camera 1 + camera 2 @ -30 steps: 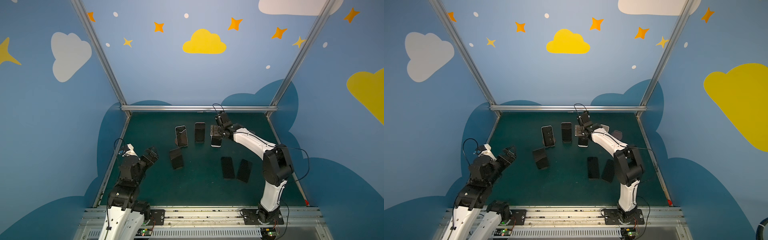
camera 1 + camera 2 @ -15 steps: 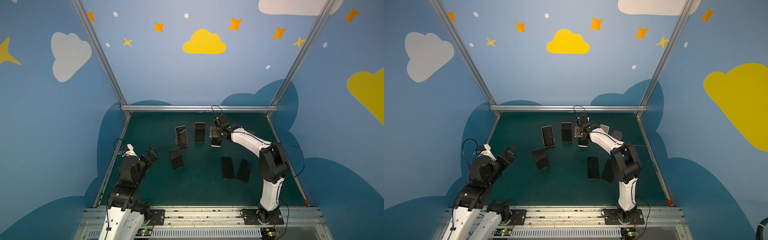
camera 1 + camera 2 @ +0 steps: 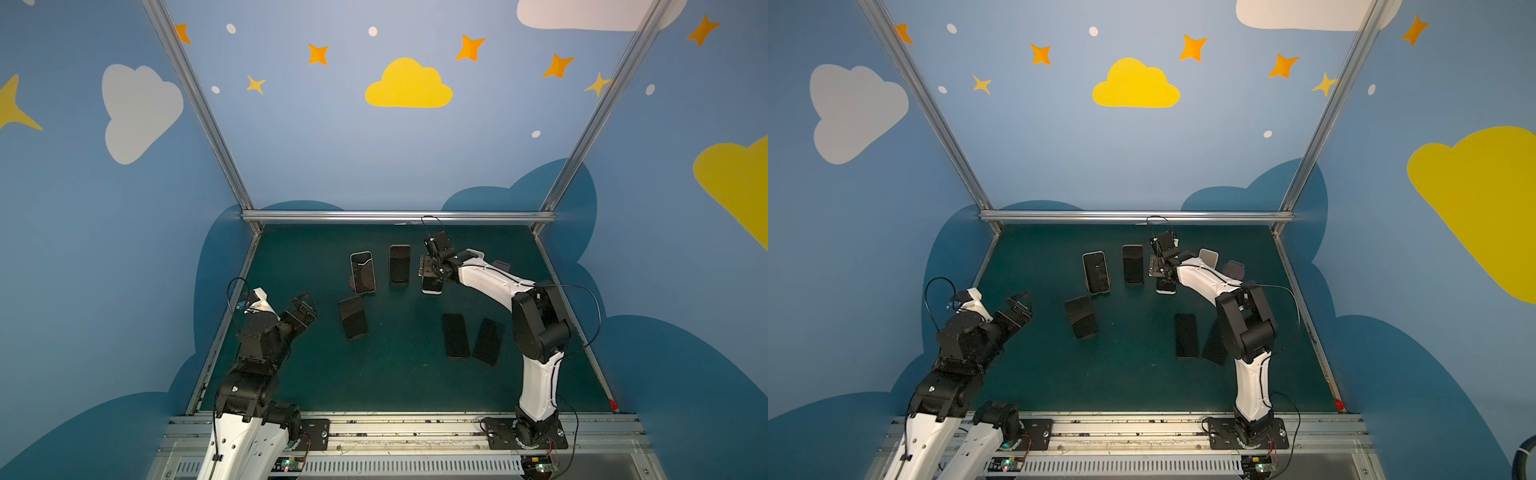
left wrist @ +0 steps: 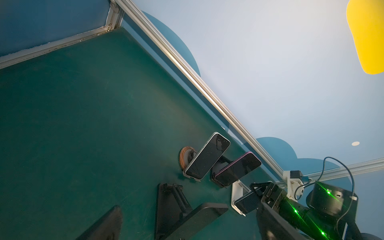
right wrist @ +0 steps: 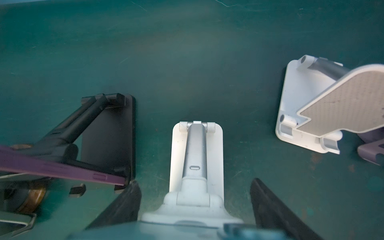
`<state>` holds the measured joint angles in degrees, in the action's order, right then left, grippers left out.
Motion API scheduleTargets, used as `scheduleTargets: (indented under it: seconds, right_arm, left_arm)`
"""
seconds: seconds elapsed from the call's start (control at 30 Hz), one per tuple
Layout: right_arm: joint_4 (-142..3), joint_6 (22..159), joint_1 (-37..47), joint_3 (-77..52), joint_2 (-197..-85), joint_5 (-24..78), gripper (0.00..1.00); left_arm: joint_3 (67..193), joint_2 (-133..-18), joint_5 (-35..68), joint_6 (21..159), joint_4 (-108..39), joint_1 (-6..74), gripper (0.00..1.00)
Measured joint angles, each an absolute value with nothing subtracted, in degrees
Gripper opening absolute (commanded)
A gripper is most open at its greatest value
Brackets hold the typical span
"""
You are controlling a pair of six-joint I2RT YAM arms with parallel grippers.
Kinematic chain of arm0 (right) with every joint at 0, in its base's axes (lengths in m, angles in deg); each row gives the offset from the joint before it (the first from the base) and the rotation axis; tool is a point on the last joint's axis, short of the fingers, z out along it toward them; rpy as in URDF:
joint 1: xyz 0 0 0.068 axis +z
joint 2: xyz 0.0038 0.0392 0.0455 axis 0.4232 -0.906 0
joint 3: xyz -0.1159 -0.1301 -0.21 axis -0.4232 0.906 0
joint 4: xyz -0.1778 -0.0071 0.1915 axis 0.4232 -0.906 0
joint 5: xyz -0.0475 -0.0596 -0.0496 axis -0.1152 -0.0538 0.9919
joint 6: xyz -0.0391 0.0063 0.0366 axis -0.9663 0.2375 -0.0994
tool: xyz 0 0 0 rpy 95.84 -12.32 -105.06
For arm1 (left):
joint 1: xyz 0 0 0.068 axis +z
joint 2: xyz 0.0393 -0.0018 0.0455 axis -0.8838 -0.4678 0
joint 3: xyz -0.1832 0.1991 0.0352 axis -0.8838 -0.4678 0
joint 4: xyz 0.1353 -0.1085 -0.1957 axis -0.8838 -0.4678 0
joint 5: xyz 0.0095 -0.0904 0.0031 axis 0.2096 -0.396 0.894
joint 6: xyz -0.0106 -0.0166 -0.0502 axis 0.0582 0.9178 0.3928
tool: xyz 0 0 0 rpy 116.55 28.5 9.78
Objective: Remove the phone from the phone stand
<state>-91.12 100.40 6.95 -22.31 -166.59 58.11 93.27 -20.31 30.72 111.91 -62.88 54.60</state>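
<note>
My right hand [image 3: 432, 277] is straddling the phone [image 3: 431, 287] on its white stand [image 5: 197, 149], just right of centre; I cannot tell if it is gripping. My left hand [image 3: 304, 309] is hanging released, lower left.

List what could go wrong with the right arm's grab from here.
The right end effector straddles the phone and its white stand; closing may catch the stand's head and drag both.
One finger sits right beside the purple phone on the black stand; a sideways pull could knock it off.
</note>
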Motion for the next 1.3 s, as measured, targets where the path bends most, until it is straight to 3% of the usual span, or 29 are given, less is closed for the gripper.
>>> scheduleTargets:
  seconds: [0.43, 1.3]
  right_arm:
    - [-88.61, 100.59, 6.97, -20.58, -166.11, 58.98, 0.73]
    - [-92.1, 99.98, 7.34, -19.36, -161.48, 56.95, 0.72]
  left_arm:
    - [93.27, -20.33, 30.74, 111.91, -62.88, 54.6, 1.0]
    - [93.27, -20.29, 30.74, 111.89, -62.9, 54.6, 1.0]
